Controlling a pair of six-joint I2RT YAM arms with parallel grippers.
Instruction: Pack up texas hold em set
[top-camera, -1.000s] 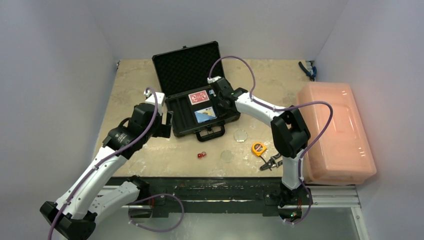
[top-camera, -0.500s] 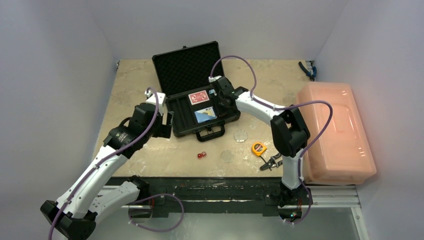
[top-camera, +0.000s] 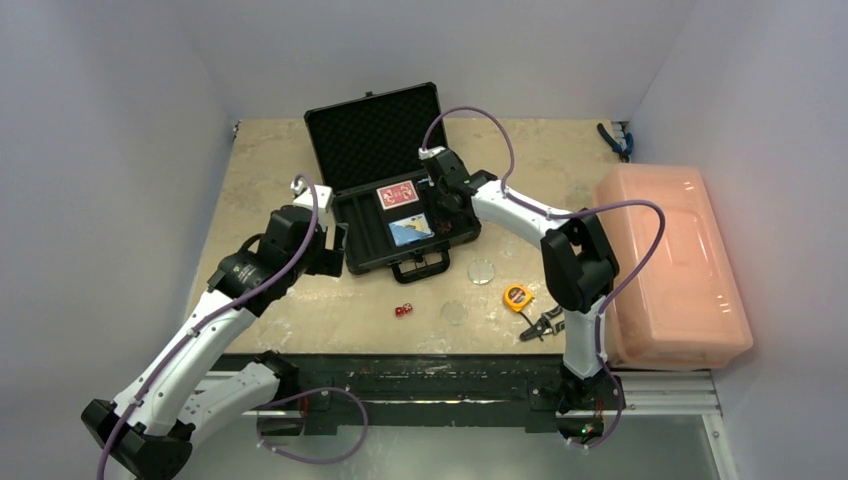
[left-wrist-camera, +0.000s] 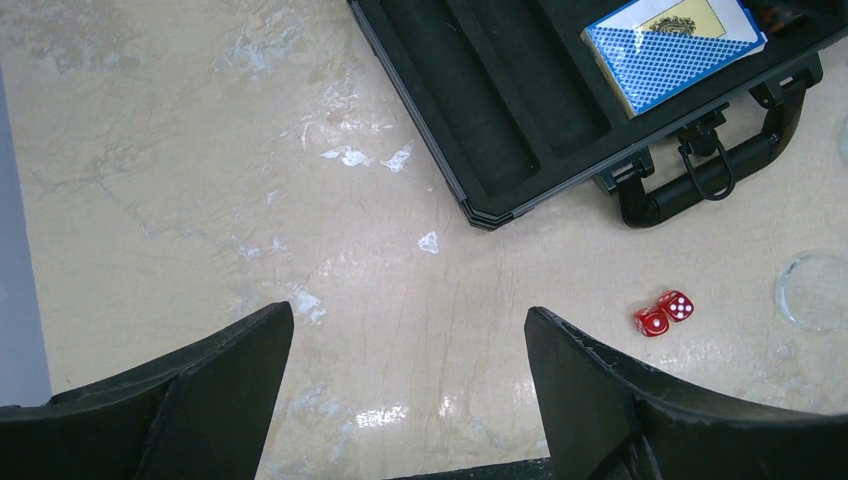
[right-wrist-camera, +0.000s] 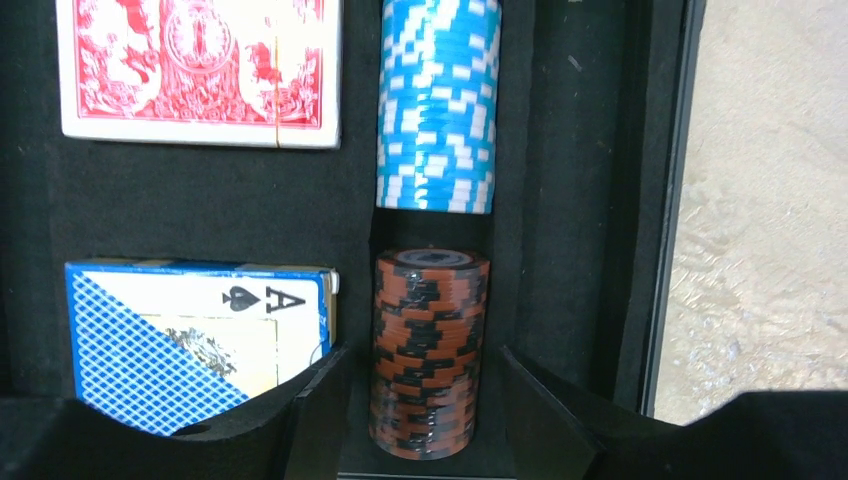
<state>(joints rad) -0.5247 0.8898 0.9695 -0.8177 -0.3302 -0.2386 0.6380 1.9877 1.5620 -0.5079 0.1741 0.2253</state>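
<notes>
Black case (top-camera: 375, 135) open at 12 o'clock of the table (top-camera: 270, 170), lid up, handle (top-camera: 420, 267) toward 6. Inside, red deck (top-camera: 398, 193) at 12 of blue deck (top-camera: 411, 230); at 3 o'clock of both, one slot with blue chips (right-wrist-camera: 438, 105) and, at 6 of those, dark-red chips (right-wrist-camera: 428, 300). Right claw (right-wrist-camera: 420, 370) released, fingers astride the dark-red chips, thin gap each side. Left claw (left-wrist-camera: 408, 315) spread wide, gripping nothing, above bare table at 9 o'clock of the case. Red dice (top-camera: 403, 310) touching, on the table at 6 of the handle. Clear disc (top-camera: 481, 270) at 5 of the case; second disc (top-camera: 454, 312) at 3 of the dice.
</notes>
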